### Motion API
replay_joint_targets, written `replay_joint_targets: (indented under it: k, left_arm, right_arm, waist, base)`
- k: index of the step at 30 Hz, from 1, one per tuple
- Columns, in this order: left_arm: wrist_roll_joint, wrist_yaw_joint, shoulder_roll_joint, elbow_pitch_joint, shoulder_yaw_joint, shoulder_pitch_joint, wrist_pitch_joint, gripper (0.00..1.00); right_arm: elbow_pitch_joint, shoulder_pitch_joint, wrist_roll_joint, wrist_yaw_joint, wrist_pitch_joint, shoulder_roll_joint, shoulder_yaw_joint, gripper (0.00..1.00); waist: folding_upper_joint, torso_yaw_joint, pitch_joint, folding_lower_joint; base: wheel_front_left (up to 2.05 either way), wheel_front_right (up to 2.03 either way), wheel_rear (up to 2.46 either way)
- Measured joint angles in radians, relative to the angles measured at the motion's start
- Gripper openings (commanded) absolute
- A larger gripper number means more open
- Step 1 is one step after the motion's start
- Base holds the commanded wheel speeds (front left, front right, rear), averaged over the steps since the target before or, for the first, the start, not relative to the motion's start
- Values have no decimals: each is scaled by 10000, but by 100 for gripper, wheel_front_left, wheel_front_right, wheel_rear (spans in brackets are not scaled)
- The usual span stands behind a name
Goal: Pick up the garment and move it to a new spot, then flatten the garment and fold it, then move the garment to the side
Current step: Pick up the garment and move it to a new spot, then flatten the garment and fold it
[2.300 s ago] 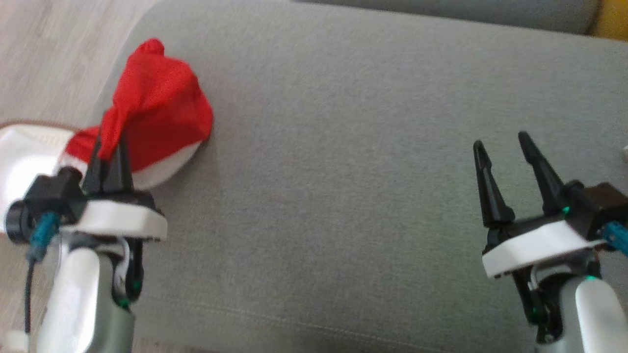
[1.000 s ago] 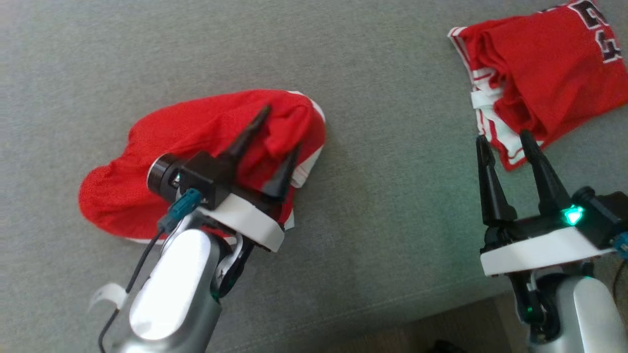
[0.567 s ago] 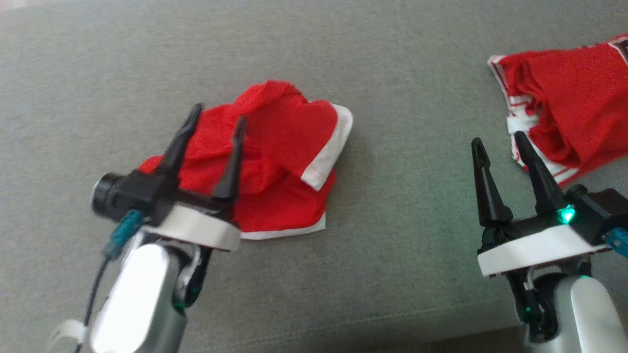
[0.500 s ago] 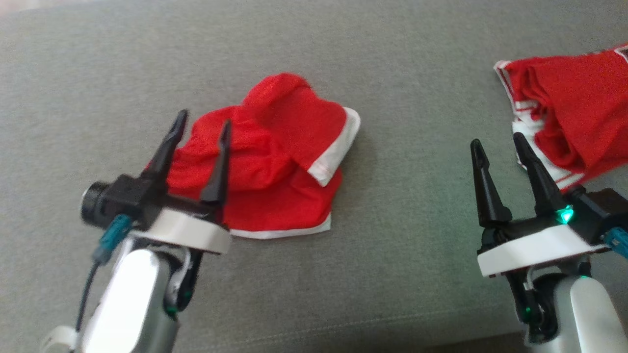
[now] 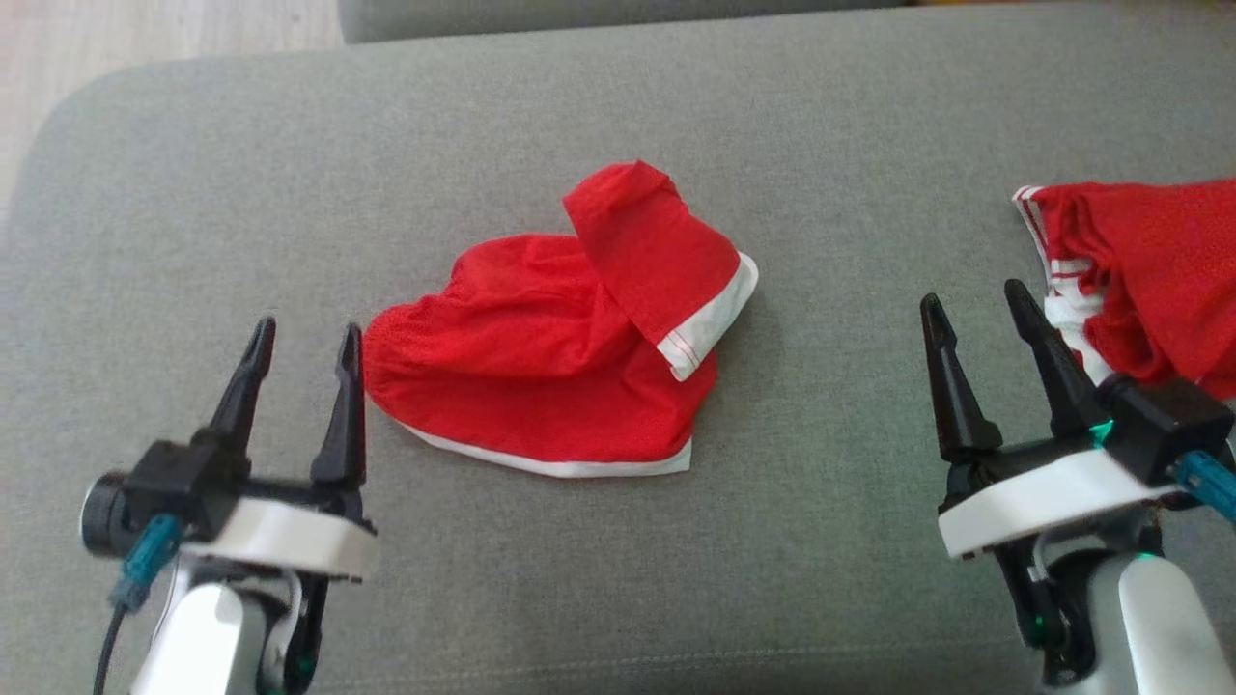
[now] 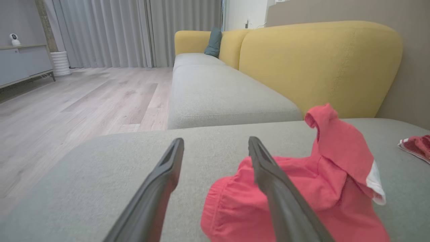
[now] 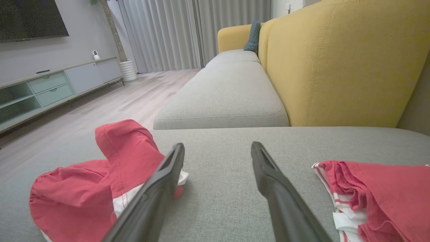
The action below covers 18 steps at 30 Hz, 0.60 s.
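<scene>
While the red shorts (image 5: 541,386) lie crumpled in the middle of the grey sofa cushion (image 5: 618,106), one white-hemmed leg flopped over the rest, neither claw grips them. The left gripper (image 5: 306,331) hangs with fingers spread just beside their left edge; the right gripper (image 5: 973,297), also spread, is well apart. I'd judge the relocation done, with flattening, folding and setting aside left to do. A red-and-white jersey (image 5: 1149,261) bunched near the right gripper crowds that side, so spreading rightward could snag it.
</scene>
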Motion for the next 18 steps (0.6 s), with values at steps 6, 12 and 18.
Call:
replay_joint_targets:
  k: [6, 12, 18]
  left_arm:
    - [4, 31, 132, -132, 19, 669, 0, 100]
    - [15, 38, 140, -244, 15, 879, 0, 100]
    - [17, 40, 146, -288, 12, 1008, 0, 100]
  right_arm:
    - [-2, 407, -17, 0, 134, 0, 10, 100]
    - [-12, 607, -90, 0, 253, 0, 8, 100]
    - [-71, 607, -90, 0, 336, 0, 10, 100]
  waist:
    - [0, 117, -367, 0]
    - [0, 123, -586, 0]
    - [0, 98, -537, 0]
  base:
    - [0, 0, 0]
    - [0, 0, 0]
    - [0, 0, 0]
